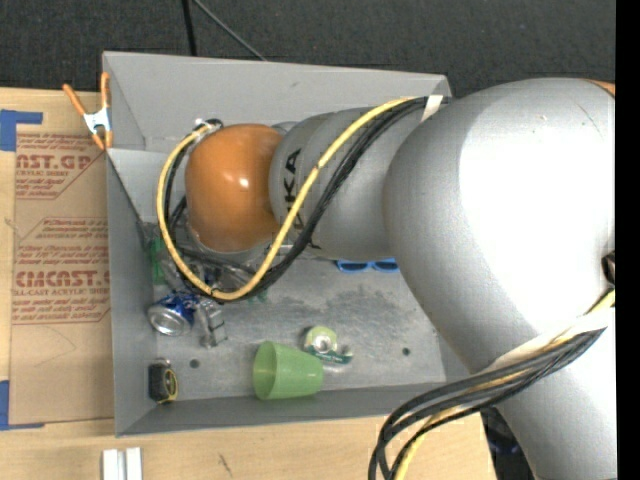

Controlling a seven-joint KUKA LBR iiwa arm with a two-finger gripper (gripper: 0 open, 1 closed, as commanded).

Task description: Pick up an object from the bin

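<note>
- My arm (500, 228) is clad in smooth silver-grey shells, big and rounded like drums.
- On the narrower link I can read black lettering (290, 181), part of the KUKA name.
- A glossy orange cover (232, 183), dome-shaped, caps the wrist.
- A yellow cable (335, 156) runs along that link and loops round the dome, with black cables (172, 190) beside it.
- A thicker black bundle (440, 420) curls under the largest shell.
</note>
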